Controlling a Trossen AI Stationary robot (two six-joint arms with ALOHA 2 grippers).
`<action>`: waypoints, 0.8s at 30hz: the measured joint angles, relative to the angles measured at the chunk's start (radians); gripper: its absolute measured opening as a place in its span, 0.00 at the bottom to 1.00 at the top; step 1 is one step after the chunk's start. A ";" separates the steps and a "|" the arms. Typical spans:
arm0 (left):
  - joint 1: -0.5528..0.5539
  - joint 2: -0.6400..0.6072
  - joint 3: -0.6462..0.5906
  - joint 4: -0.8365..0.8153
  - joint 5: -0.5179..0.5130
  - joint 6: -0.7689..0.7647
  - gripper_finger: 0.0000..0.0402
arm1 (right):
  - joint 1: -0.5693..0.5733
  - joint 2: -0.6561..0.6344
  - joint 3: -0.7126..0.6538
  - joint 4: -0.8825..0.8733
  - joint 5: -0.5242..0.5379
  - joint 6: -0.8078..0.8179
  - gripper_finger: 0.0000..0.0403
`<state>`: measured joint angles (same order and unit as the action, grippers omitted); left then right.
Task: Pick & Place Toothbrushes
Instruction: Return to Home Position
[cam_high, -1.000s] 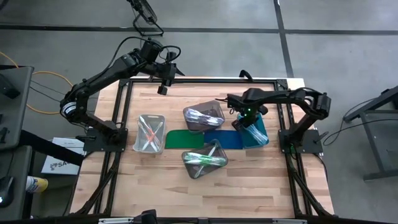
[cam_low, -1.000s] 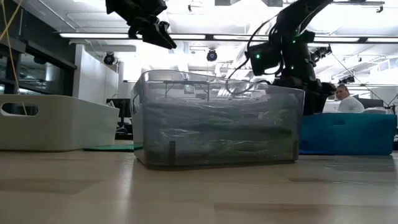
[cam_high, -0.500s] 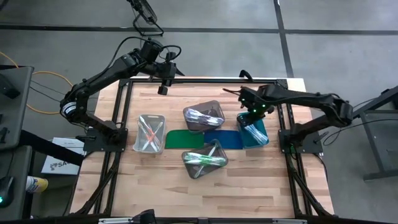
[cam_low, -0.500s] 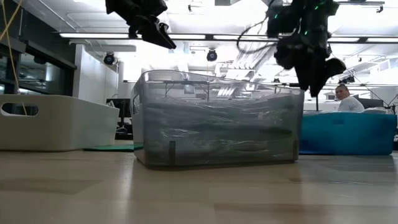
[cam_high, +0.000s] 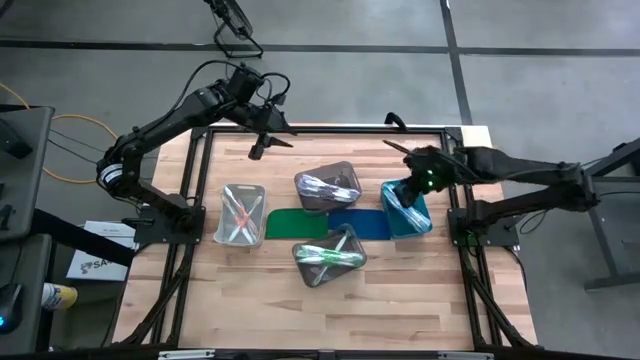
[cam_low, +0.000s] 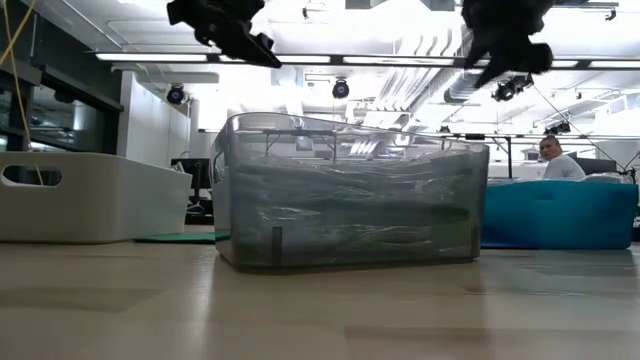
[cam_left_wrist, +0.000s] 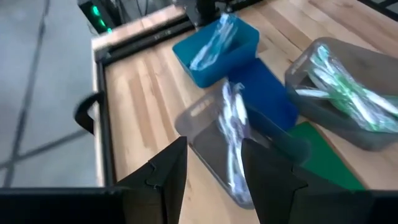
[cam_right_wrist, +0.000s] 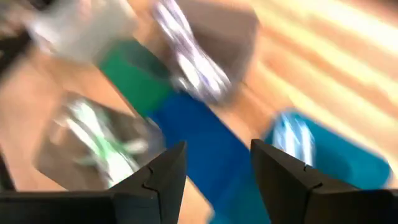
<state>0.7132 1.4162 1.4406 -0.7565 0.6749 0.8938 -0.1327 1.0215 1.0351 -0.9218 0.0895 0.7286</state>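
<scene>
Toothbrushes lie in four bins. Pink and green ones (cam_high: 240, 212) are in the clear bin (cam_high: 226, 190), white-purple ones (cam_left_wrist: 232, 134) in the far grey bin (cam_high: 345, 170), green ones (cam_high: 325, 256) in the near grey bin (cam_high: 350, 238), and blue-white ones (cam_left_wrist: 214, 42) in the teal bin (cam_high: 412, 222). My right gripper (cam_high: 400, 190) is open and empty, high above the teal bin; its wrist view (cam_right_wrist: 217, 180) shows nothing between the fingers. My left gripper (cam_high: 268, 147) hangs open and empty in the air near the table's far edge, left of the far grey bin, as its wrist view (cam_left_wrist: 213, 180) also shows.
A green mat (cam_high: 297, 222) and a blue mat (cam_high: 360, 222) lie flat between the bins. A black frame (cam_high: 205, 170) runs round the table. Bare wood lies toward the near edge (cam_high: 330, 315). A person (cam_low: 560, 160) sits in the room beyond the table.
My right gripper has risen from just above the teal bin and drifted toward the table's right edge, as the arm stretched out. My left gripper has tipped where it hangs, its fingers now slanting more toward the bins. The bins and toothbrushes have stayed in place.
</scene>
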 joint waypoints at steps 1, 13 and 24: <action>0.000 0.000 0.000 -0.016 -0.005 -0.008 0.37 | 0.031 -0.011 0.000 0.044 0.036 0.000 0.43; -0.028 -0.211 -0.317 0.149 -0.007 -0.160 0.37 | 0.238 -0.051 -0.411 1.102 0.139 -0.057 0.43; -0.169 -0.689 -0.753 0.463 -0.050 -0.574 0.37 | 0.265 -0.135 -0.785 1.765 0.093 -0.091 0.43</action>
<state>0.5441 0.7276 0.6878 -0.2936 0.6246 0.3202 0.1318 0.8860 0.2505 0.8436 0.1830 0.6376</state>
